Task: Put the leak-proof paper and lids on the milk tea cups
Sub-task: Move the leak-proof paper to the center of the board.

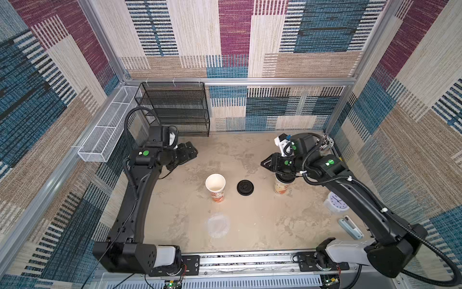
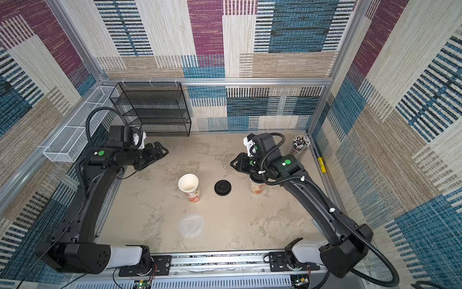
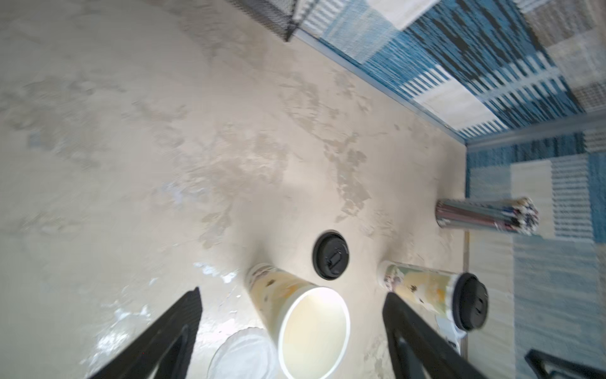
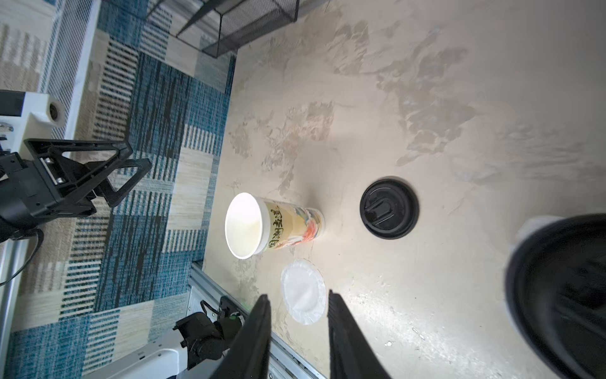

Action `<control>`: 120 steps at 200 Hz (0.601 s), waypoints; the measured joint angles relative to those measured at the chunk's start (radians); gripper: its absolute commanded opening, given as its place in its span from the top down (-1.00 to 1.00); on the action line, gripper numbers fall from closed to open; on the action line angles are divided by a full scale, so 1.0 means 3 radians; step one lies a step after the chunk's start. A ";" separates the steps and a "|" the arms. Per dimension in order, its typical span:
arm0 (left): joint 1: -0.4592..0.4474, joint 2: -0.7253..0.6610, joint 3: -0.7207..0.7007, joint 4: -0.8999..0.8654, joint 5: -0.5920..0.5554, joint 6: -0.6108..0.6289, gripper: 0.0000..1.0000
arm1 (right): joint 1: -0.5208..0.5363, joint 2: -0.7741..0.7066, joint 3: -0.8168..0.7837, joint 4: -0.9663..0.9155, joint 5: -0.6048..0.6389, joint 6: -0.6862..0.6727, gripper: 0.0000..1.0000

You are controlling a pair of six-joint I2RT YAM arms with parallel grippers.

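Leak-proof paper disc (image 1: 217, 225) lies flat on table (image 1: 262, 225), near front. Just behind: open cup (image 1: 215, 186) upright, loose black lid (image 1: 245, 187) beside it, then lidded cup (image 1: 282, 186). Right gripper (image 1: 264, 165) fingers slightly apart, empty, near lidded cup. Left gripper (image 1: 192, 153) fingers wide apart, empty, farther back.

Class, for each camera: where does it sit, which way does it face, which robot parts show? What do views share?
Top views: high above the front edge, looking down at the table; left arm and right arm show.
Left wrist: on the left arm, looking past its fingers toward the open cup.
Right wrist: on the right arm, looking past its fingers at the paper disc; left gripper shows.
Shared: all show the open cup and loose black lid.
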 measured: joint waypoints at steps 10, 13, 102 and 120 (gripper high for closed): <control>0.0145 -0.0184 -0.0286 -0.0039 -0.0023 -0.0055 -0.69 | 0.0170 0.0081 -0.0055 0.0058 0.0032 0.0024 0.34; 0.0179 -0.0244 -0.0383 -0.0066 -0.0062 -0.0076 -0.68 | 0.0221 0.0106 -0.0075 0.0076 0.0046 0.0027 0.34; -0.0028 -0.0937 -0.2294 -0.0099 0.0326 -0.0244 -0.51 | 0.1191 0.0352 -0.1099 0.0720 0.0271 0.0453 0.35; -0.0292 -0.0791 -0.2473 0.0117 0.0380 -0.0305 -0.51 | 0.1209 0.0253 -0.1270 0.0820 0.0326 0.0514 0.34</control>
